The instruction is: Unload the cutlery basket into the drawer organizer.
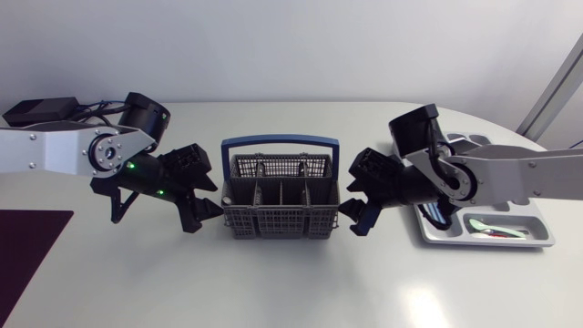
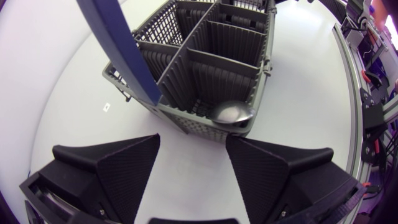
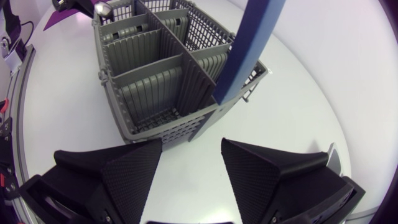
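The grey cutlery basket with its blue handle stands mid-table. My left gripper is open just off the basket's left end, and my right gripper is open just off its right end. Neither touches it. In the left wrist view the basket lies ahead of the gripper, and a rounded metal spoon end pokes from the nearest compartment. The right wrist view shows the basket ahead of its gripper, with that spoon end at the far corner. The other compartments look empty.
The light grey drawer organizer lies at the right behind my right arm, with a teal-handled piece and darker cutlery in it. A dark purple mat lies at the front left, and a black box sits at the back left.
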Controlling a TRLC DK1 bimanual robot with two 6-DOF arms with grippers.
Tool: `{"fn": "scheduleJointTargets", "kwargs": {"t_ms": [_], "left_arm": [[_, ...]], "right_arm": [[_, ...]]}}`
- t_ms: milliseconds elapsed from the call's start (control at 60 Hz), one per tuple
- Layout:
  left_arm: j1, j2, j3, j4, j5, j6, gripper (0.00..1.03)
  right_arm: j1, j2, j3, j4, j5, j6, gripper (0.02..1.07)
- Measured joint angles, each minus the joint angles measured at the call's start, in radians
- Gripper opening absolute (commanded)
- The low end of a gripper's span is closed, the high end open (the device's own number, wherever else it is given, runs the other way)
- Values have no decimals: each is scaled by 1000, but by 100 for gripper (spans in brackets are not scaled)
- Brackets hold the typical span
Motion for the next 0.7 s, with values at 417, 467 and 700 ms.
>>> {"fn": "scheduleJointTargets", "kwargs": {"t_ms": [417,467,700], "left_arm": [[-82,17,4,61,-46,-84,75],[-81,18,4,66,-49,-85,75],[-61,24,4,84,-50,-89,76]], "right_arm": [[-64,6,8,2,14,-11,72],[-64,6,8,2,14,-11,72],[-48,2,6,2,16,-11,72]]}}
